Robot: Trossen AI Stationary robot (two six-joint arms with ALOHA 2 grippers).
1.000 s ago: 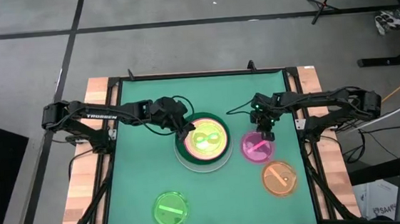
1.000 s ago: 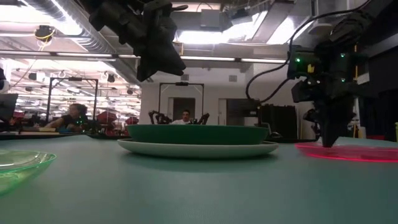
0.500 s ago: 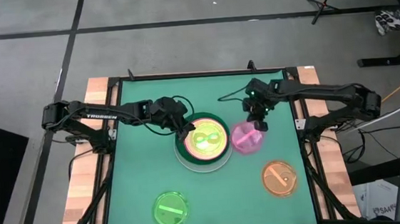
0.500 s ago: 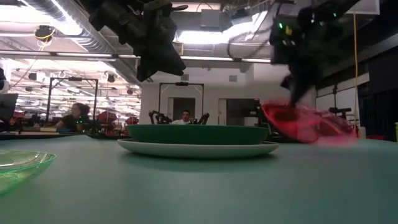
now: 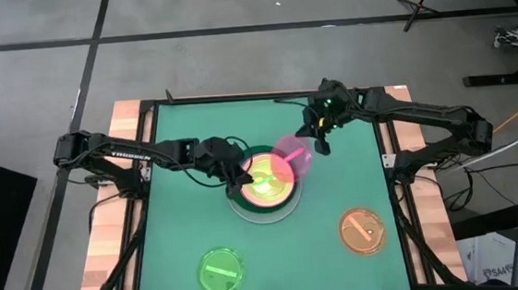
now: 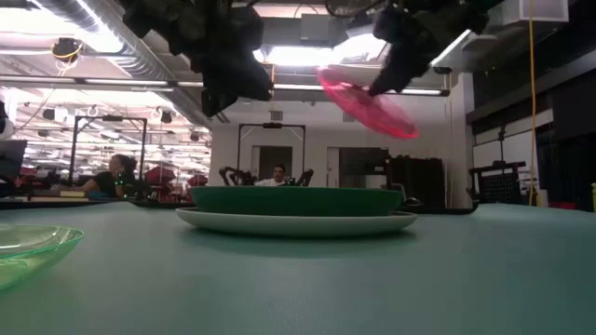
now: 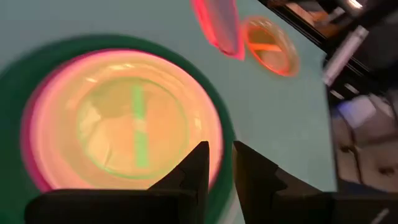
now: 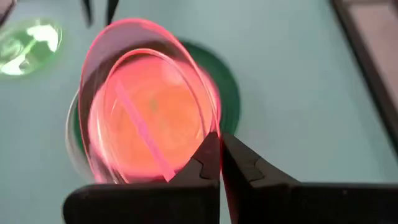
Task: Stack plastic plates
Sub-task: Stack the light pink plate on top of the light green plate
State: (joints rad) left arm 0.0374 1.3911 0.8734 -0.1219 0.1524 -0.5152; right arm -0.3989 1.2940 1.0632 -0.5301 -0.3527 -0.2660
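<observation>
Right gripper (image 5: 318,143) pinches the glossy, translucent magenta plate (image 5: 291,156) by its rim, tilted above the round stack (image 5: 262,184); left gripper (image 5: 243,176) slightly apart.

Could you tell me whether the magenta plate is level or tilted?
Tilted: held by the right end effector, the magenta plate slants above the stack.

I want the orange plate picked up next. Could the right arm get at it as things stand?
Probably not yet. The right tool is shut on the magenta plate, held tilted above the stack. The orange plate lies apart on the right arm's side with nothing over it, so once the tool is free the way looks open.
</observation>
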